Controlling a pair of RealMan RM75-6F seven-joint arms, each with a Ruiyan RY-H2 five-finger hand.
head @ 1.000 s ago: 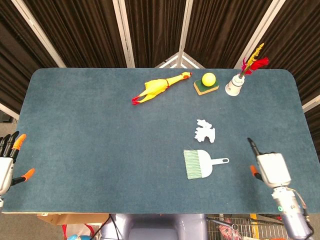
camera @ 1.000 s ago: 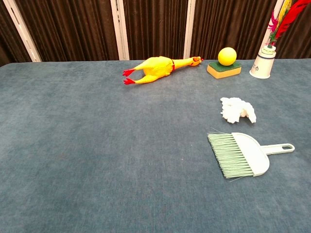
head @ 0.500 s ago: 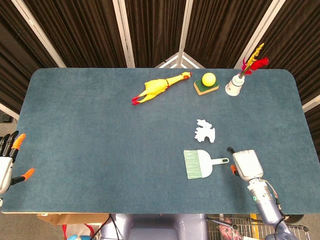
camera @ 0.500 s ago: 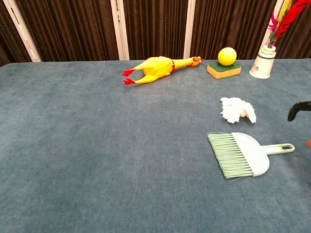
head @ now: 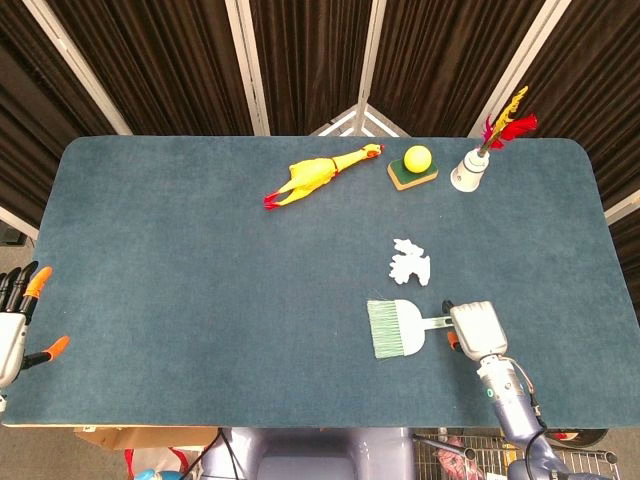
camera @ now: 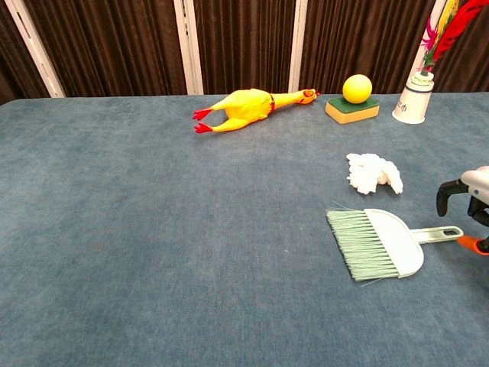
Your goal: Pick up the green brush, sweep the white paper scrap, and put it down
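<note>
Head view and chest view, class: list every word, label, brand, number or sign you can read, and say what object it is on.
None can be read in either view.
The white cup holding feathers shows a faint darker band near its rim, too small and blurred to tell whether it is writing.
The green brush, rubber chicken, yellow ball and sponge show no markings.

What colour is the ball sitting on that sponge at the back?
Yellow. The ball rests on the sponge; the chest view shows it best.
</note>
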